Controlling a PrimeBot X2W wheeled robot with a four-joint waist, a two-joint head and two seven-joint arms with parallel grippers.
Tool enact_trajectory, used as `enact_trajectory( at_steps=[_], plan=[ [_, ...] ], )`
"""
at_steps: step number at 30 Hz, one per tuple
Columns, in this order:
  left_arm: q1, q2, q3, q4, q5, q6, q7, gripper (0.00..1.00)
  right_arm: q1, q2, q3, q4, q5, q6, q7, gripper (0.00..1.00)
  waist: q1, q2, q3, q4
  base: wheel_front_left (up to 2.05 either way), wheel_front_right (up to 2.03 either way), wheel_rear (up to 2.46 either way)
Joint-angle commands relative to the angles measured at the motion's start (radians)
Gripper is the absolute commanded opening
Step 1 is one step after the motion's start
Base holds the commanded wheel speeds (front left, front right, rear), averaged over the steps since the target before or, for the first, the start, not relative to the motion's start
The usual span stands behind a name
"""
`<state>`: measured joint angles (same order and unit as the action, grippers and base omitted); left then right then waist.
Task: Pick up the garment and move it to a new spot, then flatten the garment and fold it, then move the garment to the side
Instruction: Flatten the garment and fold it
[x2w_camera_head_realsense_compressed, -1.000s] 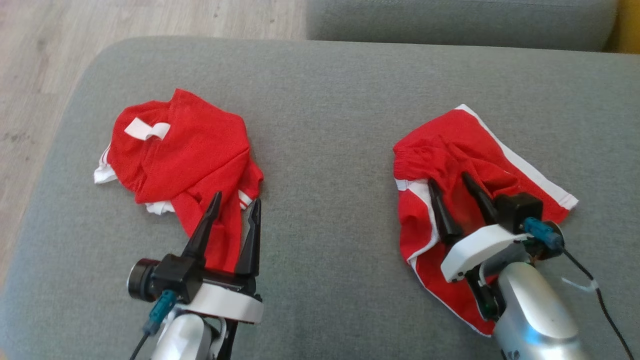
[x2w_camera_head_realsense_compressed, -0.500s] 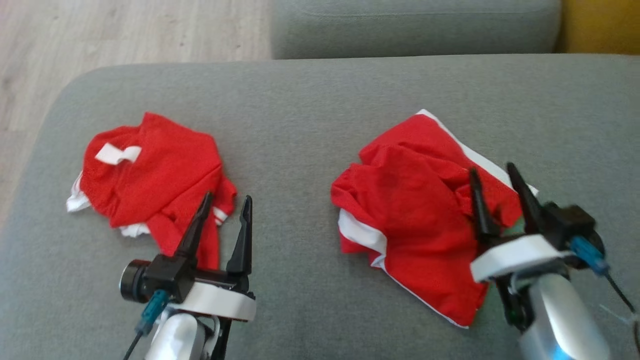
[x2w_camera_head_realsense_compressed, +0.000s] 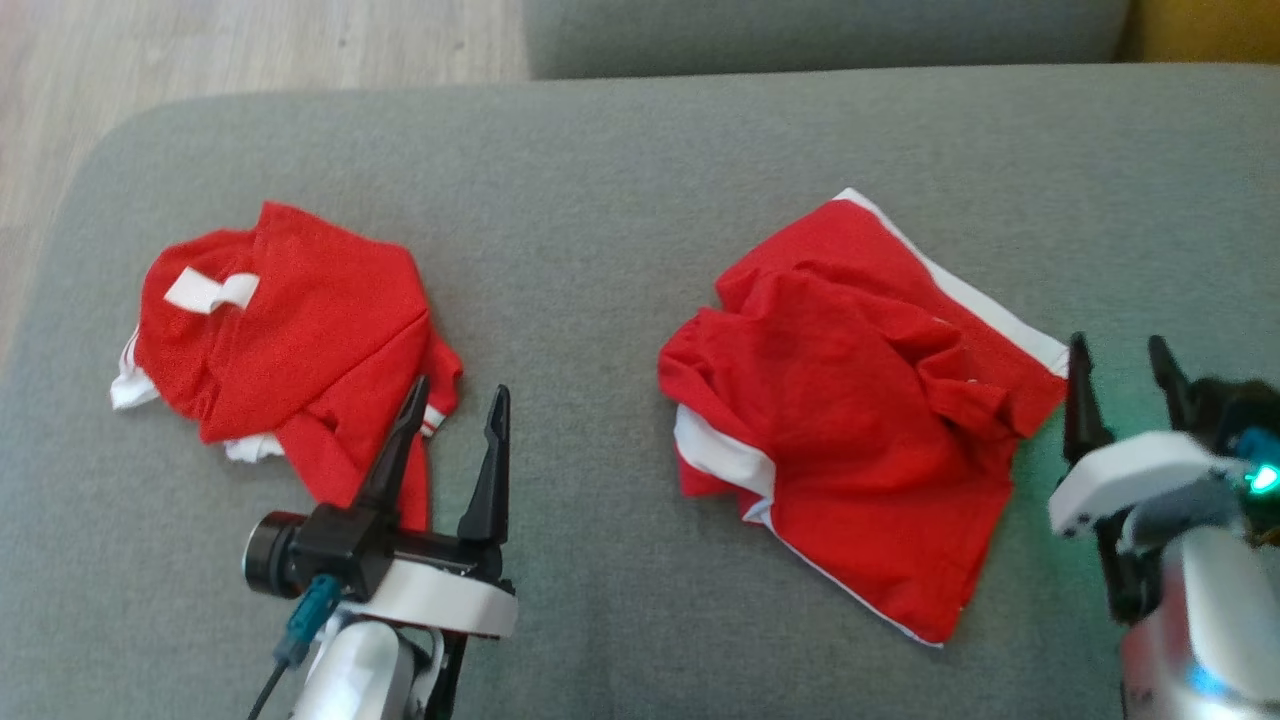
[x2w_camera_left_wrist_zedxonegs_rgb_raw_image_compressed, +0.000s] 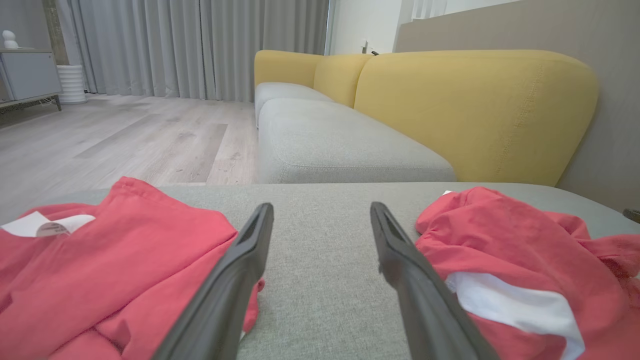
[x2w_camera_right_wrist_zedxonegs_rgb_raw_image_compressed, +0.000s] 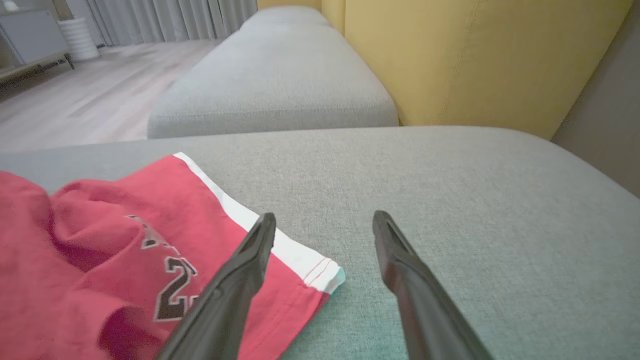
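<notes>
Red shorts (x2w_camera_head_realsense_compressed: 850, 420) with white trim now lie loose and rumpled on the right half of the grey cushion (x2w_camera_head_realsense_compressed: 600, 180), bunched through the middle, with one leg spread toward me. A second ago my right gripper (x2w_camera_head_realsense_compressed: 1117, 345) had its fingers down over that cloth; since then it has let go and drawn off to the right. It now hovers just beside the white hem with its fingers spread and nothing between them. In the right wrist view the hem corner (x2w_camera_right_wrist_zedxonegs_rgb_raw_image_compressed: 320, 272) sits just past the inner finger, clear of it. My left gripper (x2w_camera_head_realsense_compressed: 460, 387) has not closed either: it hangs spread wide over the lower edge of the other red garment (x2w_camera_head_realsense_compressed: 290, 320), the one with the white tag, gripping nothing. The head camera also shifted over that second, so I would not read much into how far the shorts themselves slid. I take the drop to mean the move to a new spot is done. Flattening comes next, and those creases need pulling out from the corners.
</notes>
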<state>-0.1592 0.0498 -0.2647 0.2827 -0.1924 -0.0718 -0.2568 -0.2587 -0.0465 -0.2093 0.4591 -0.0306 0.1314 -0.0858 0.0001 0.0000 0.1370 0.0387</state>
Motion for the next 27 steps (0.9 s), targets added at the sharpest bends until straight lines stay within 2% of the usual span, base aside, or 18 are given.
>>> enact_trajectory(
  at_steps=[1, 4, 10, 11, 12, 13, 16, 21, 27],
  plan=[
    [-0.045, 0.0, 0.019, -0.03, 0.007, -0.006, -0.005, 1.0, -0.061, -0.004, -0.005, 0.002, -0.017, -0.001, 0.024, 1.0, -0.0001, 0.0, 0.021, 0.019, 0.0, 0.0, 0.0],
    [-0.058, 0.0, 0.013, -0.028, 0.004, -0.008, -0.005, 1.0, -0.111, -0.004, -0.051, 0.084, -0.061, -0.001, 0.081, 1.0, -0.0001, 0.0, 0.043, 0.036, 0.0, 0.0, 0.0],
    [-0.071, 0.0, 0.016, -0.024, 0.009, -0.011, -0.005, 1.0, -0.16, -0.004, -0.079, 0.21, -0.112, -0.001, 0.138, 1.0, -0.0001, 0.0, 0.064, 0.05, 0.0, 0.0, 0.0],
    [-0.072, 0.0, 0.018, -0.024, 0.01, -0.012, -0.005, 1.0, -0.167, -0.004, -0.078, 0.228, -0.12, -0.001, 0.141, 0.78, -0.0001, 0.0, 0.065, 0.051, 0.0, 0.0, 0.0],
    [-0.073, 0.0, 0.021, -0.023, 0.01, -0.013, -0.005, 1.0, -0.174, -0.004, -0.076, 0.241, -0.126, -0.001, 0.139, 0.2, -0.0001, 0.0, 0.066, 0.051, 0.0, 0.0, 0.0],
    [-0.073, 0.0, 0.024, -0.023, 0.011, -0.013, -0.005, 1.0, -0.18, -0.004, -0.075, 0.251, -0.132, -0.001, 0.135, 0.0, -0.0001, 0.0, 0.067, 0.049, 0.0, 0.0, 0.0],
    [-0.071, 0.0, 0.032, -0.023, 0.013, -0.011, -0.005, 1.0, -0.204, -0.004, -0.094, 0.247, -0.185, -0.001, 0.11, 0.0, -0.0001, 0.0, 0.064, 0.037, 0.0, 0.0, 0.0],
    [-0.077, 0.0, 0.028, -0.028, 0.008, -0.008, -0.005, 1.0, -0.253, -0.019, -0.171, 0.145, -0.337, -0.001, 0.1, 0.0, -0.0001, 0.0, 0.065, 0.028, 0.0, 0.0, 0.0],
    [-0.093, 0.0, 0.015, -0.035, 0.001, -0.01, -0.005, 1.0, -0.352, -0.156, -0.17, 0.091, -0.452, -0.001, 0.129, 0.0, -0.0001, 0.0, 0.085, 0.044, 0.0, 0.0, 0.0]
  ],
)
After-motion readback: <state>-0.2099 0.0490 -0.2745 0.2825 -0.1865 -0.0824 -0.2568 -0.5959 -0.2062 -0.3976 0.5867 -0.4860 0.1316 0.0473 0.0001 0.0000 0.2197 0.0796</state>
